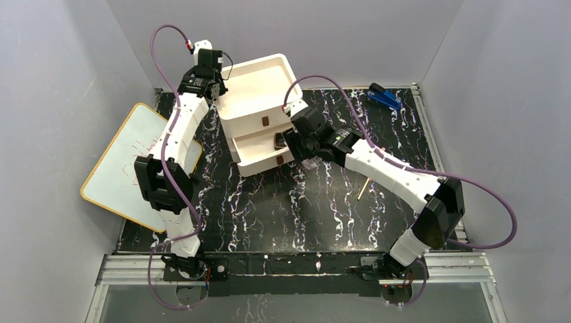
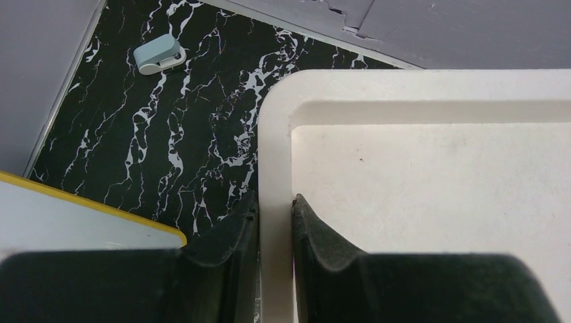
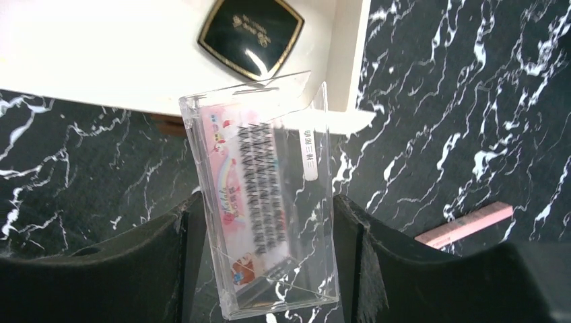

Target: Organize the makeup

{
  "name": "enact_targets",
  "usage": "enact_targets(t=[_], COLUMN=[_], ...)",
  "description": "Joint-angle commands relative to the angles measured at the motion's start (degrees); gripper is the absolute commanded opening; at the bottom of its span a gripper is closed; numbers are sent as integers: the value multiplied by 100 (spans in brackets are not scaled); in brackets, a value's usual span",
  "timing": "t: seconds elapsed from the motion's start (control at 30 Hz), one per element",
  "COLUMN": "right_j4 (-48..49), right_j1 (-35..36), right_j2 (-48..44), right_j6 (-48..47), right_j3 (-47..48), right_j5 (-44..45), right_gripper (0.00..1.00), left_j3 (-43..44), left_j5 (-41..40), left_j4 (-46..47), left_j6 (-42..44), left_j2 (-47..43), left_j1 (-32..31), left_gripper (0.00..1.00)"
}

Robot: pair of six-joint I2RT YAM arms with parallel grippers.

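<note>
My right gripper [image 3: 266, 208] is shut on a clear rectangular case [image 3: 269, 195] with a pink multicolour card and black rows inside. It holds the case just in front of the open lower drawer [image 3: 101, 47] of the white organizer [image 1: 259, 81]. A square black compact [image 3: 250, 33] lies in that drawer. A thin pink stick [image 3: 464, 223] lies on the table to the right, also in the top view [image 1: 364, 187]. My left gripper [image 2: 275, 205] is shut on the rim [image 2: 275, 134] of the organizer's top tray. The sponge and puff are out of view.
A blue stapler-like object [image 1: 384, 97] lies at the back right. A yellow-edged whiteboard [image 1: 128, 161] leans at the left. A small pale blue object [image 2: 159, 54] lies to the left of the organizer. Grey walls enclose the black marble table [image 1: 303, 215].
</note>
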Motion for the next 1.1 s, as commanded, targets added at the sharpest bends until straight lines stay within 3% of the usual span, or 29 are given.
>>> enact_targets(t=[0.0,0.53,1.07], right_j4=[148,301,1076], right_j1=[101,134,134], right_j2=[175,966,1470], right_j6=[-366,-1000,-1263], right_j3=[721,1910,1478], right_j5=[125,-60,-1001], right_gripper=[44,44,43], left_j3=[-544,-777,-667], left_j5=[606,957,1850], left_j4=[-1162,-1104,-1264], left_j6=[331,650,1038], left_j2=[320,98,37], left_j1=[59,10,-36], left_gripper=[0,0,0])
